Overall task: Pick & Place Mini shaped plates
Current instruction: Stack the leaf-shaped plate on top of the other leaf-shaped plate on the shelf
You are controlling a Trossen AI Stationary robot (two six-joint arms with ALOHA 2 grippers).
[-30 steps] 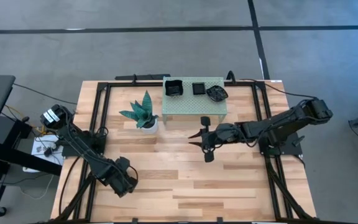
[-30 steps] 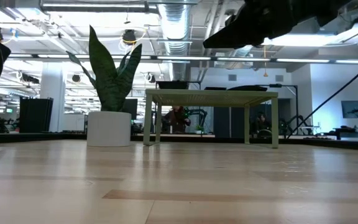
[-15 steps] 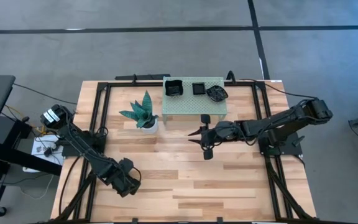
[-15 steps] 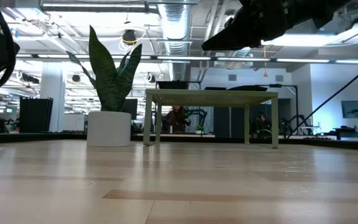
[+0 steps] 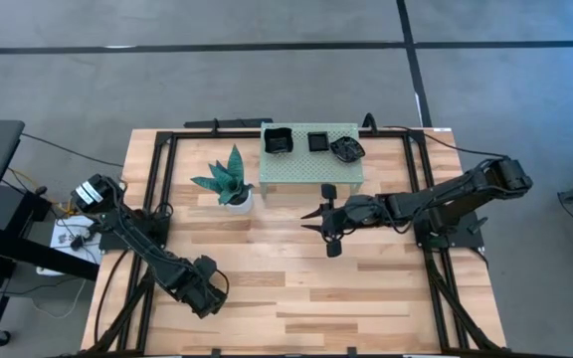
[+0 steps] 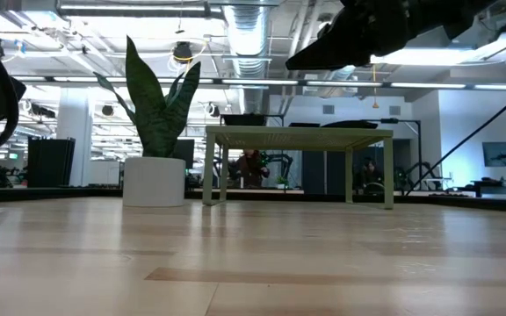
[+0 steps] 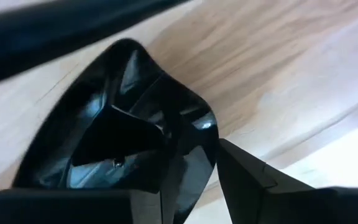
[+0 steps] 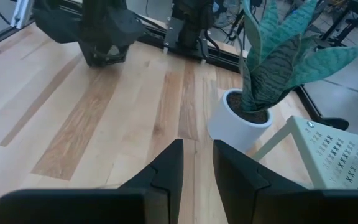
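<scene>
Mini shaped plates: from above, three glossy black ones sit in a row on the green perforated shelf (image 5: pixel 311 159) at the table's far edge: a square plate (image 5: pixel 278 140), a smaller square plate (image 5: pixel 317 141) and a leaf-like plate (image 5: pixel 346 149). The potted plant (image 5: pixel 230 181) stands just left of the shelf. The right gripper (image 5: pixel 314 216) hovers in front of the shelf; the left gripper (image 5: pixel 205 291) is near the table's front left.

Low view: shelf (image 6: pixel 299 134) and plant (image 6: pixel 156 123) stand side by side.

Left wrist view: the fingers (image 7: pixel 247 177) clasp a black plate (image 7: pixel 129 124) over the wooden table (image 7: pixel 278 62).

Right wrist view: the fingers (image 8: pixel 235 168) stand narrowly apart, empty, facing the plant (image 8: pixel 272 62).
</scene>
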